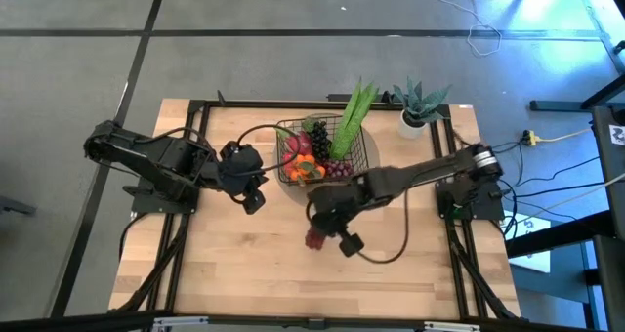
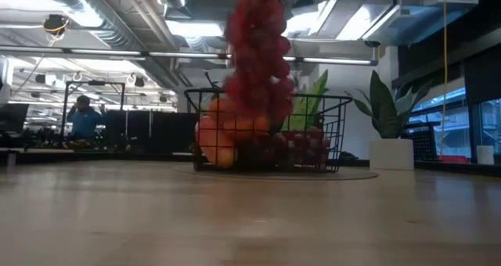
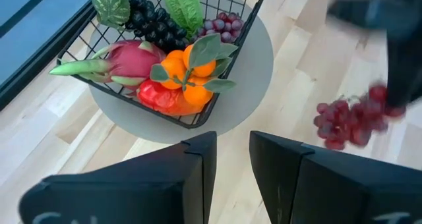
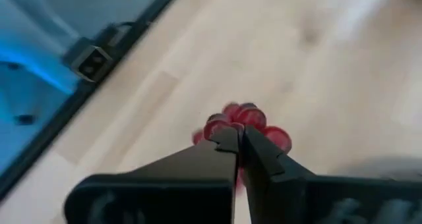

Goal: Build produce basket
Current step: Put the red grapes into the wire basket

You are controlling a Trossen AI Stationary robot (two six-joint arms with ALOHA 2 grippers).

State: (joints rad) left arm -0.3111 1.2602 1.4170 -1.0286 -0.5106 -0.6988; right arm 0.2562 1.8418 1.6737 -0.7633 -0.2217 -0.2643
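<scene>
With its jaws pinched fully together on the stem end of a red grape bunch, the right gripper has the bunch clamped; grapes bulge out on both sides of the fingertips in the right wrist view. Low view shows the bunch hanging clear of the table, well up, dangling in front of the basket. High view puts the right gripper over open wood just in front of the basket, bunch under it.

Left gripper: jaws stand slightly apart, a narrow gap, nothing between them. It hovers to the left of the basket, near it, pointing toward it; the left wrist view looks past the fingers at the basket and at the red bunch off to the side.

Basket is black wire mesh, sitting on a round grey mat at the far middle of the table. Inside: pink dragon fruit, small oranges with leaves, a red-orange mango under them, dark grapes, a reddish-purple grape bunch, and a long green leafy stalk sticking out over the far rim.

Potted spiky plant in a white pot stands at the far right of the table, just beside the basket. Low view: a person in blue far back in the room.
</scene>
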